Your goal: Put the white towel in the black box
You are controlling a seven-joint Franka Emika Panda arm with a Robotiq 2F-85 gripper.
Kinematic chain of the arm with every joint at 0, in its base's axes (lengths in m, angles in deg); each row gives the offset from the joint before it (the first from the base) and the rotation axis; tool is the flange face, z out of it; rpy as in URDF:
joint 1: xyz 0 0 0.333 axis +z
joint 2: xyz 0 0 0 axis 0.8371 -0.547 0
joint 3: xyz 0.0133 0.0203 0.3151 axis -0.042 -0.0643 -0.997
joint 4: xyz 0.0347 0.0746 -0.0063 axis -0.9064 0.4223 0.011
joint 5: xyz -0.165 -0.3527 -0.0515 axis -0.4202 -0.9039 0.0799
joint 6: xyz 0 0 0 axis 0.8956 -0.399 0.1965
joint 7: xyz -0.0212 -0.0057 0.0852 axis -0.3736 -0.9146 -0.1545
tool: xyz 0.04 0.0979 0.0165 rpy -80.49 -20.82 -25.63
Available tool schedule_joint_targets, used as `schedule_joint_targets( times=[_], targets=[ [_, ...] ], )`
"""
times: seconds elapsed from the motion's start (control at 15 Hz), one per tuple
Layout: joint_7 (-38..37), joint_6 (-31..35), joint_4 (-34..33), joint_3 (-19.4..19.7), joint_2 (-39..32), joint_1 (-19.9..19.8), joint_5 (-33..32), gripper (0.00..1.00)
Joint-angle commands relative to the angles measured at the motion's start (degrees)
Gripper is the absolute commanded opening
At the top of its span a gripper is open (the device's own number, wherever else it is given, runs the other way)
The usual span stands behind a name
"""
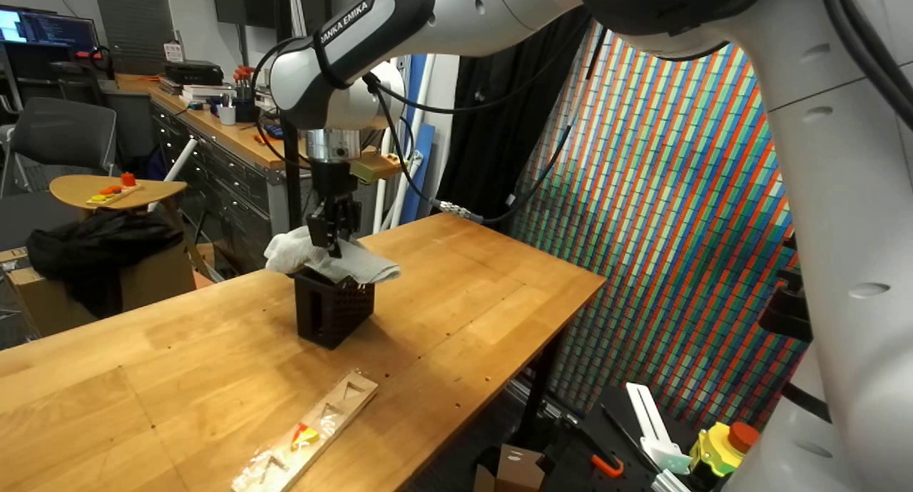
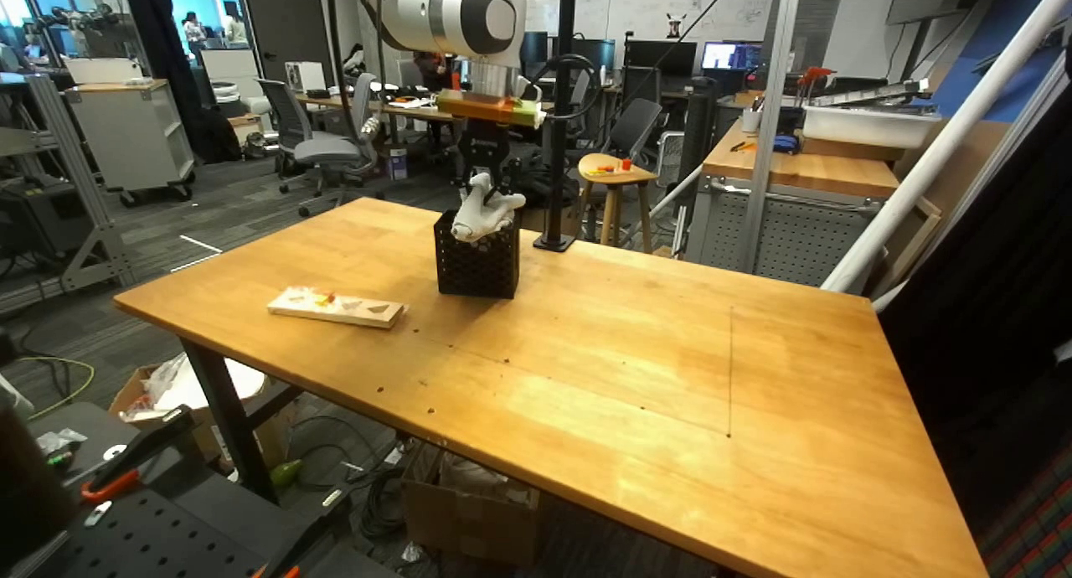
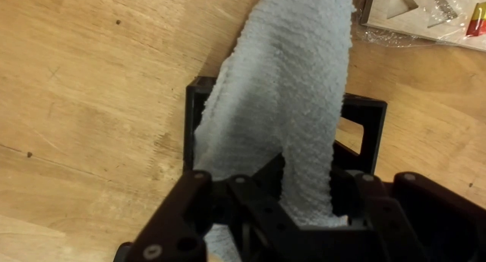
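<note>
I judge this the lowering step: my pincer (image 3: 308, 175) holds a fold of the towel (image 3: 283, 83) over the box (image 2: 477, 270), toward the far edge of the surface (image 2: 620, 377). Next I should press the towel inside before letting go (both ends poke out past the box).

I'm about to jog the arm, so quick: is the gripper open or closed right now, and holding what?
Gripper: closed, holding the white towel over the black box.
</note>
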Motion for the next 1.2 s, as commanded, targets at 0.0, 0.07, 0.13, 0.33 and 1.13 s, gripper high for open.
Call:
schedule_joint_targets(
  times=[0.0,0.07,0.13,0.33,1.13],
  targets=[
    [2.6,1.9,-0.1,-1.1,-1.4,-1.5,2.3,0.13],
    [3.0,1.9,-0.3,-1.1,-1.8,-1.7,2.5,0.13],
    [3.4,1.8,-0.6,-1.3,-2.5,-1.9,2.8,0.13],
    [4.6,1.1,-1.7,-1.7,-4.5,-2.4,3.4,0.13],
    [8.4,-6.8,-5.3,-3.3,-11.9,-5.6,10.0,0.13]
  ],
)
